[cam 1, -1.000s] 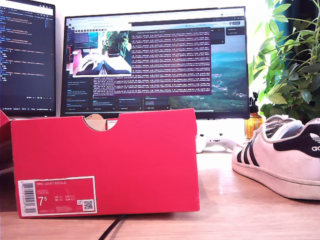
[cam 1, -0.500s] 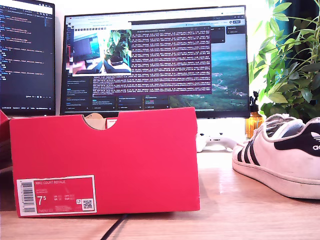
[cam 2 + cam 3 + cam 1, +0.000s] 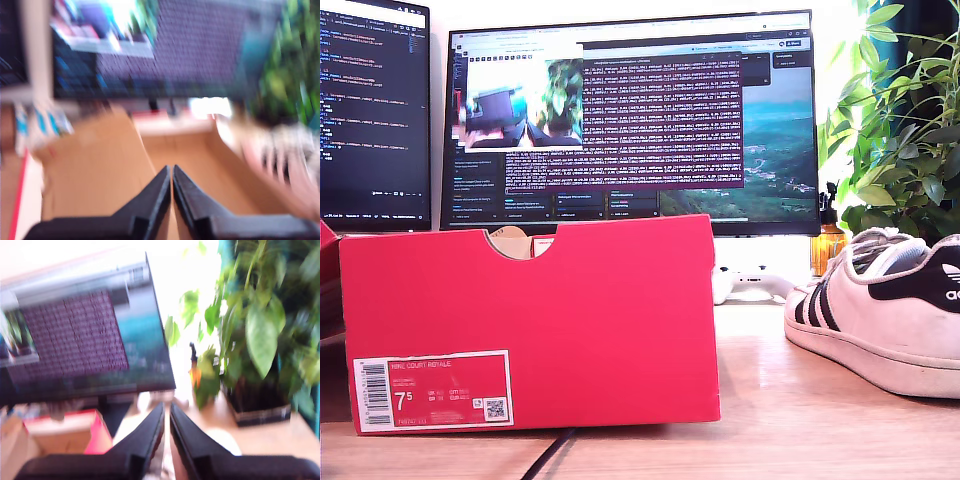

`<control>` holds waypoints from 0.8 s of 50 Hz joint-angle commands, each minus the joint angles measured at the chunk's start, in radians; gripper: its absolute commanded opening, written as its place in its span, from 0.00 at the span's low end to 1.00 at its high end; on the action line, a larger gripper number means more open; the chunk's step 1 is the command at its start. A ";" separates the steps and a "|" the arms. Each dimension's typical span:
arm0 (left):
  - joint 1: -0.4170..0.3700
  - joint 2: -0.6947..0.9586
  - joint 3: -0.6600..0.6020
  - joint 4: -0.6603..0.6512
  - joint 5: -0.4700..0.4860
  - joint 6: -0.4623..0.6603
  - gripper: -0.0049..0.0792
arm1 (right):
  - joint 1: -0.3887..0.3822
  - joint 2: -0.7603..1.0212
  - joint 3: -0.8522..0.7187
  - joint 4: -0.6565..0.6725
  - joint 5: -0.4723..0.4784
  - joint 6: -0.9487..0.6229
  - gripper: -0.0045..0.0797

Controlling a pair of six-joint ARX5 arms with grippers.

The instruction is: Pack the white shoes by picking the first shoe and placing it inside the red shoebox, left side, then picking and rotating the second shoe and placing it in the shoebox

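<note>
In the exterior view the red shoebox (image 3: 530, 320) fills the lower left and centre of the frame, standing on the wooden counter (image 3: 770, 420) with its end wall toward the camera. A half-round notch is cut in its top edge, and a white barcode label (image 3: 433, 391) marked 7.5 sits at its lower left corner. One white shoe (image 3: 880, 310) with black side stripes and a black heel tab rests on the counter at the right edge of that frame, well apart from the box, partly cut off by the frame edge. Behind them stand a wide monitor (image 3: 630, 120) and a second screen (image 3: 372, 115) at the upper left, with a leafy plant (image 3: 905, 120) at the upper right and an amber bottle (image 3: 826, 245) just beside the shoe's toe end. A dark cable (image 3: 545, 455) runs out from under the box.

No arm shows in the exterior view. The first wrist view is blurred: my first tool (image 3: 171, 172) has its jaws together, with nothing between them, above the open brown interior of the box. The second wrist view is blurred too: my second tool (image 3: 166, 410) also has its jaws together, holding nothing, with the box's red corner low in the frame and the plant beyond.
</note>
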 commanded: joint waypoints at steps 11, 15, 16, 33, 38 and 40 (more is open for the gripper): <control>-0.060 0.054 0.053 -0.243 0.007 0.152 0.04 | 0.008 0.315 0.159 -0.082 -0.008 -0.060 0.04; -0.089 0.060 0.053 -0.291 0.007 0.160 0.04 | 0.008 0.401 0.195 -0.080 -0.008 -0.059 0.04; -0.096 0.060 0.053 -0.301 0.006 0.160 0.04 | 0.008 0.420 0.202 -0.080 -0.008 -0.059 0.04; -0.247 0.184 0.053 -0.378 -0.077 0.246 0.04 | 0.008 0.668 0.264 -0.079 -0.082 -0.053 0.04; -0.305 0.235 0.053 -0.381 -0.117 0.287 0.04 | 0.008 0.710 0.264 -0.087 -0.083 -0.053 0.04; -0.330 0.262 0.053 -0.380 -0.133 0.288 0.04 | 0.008 0.723 0.264 -0.089 -0.083 -0.053 0.04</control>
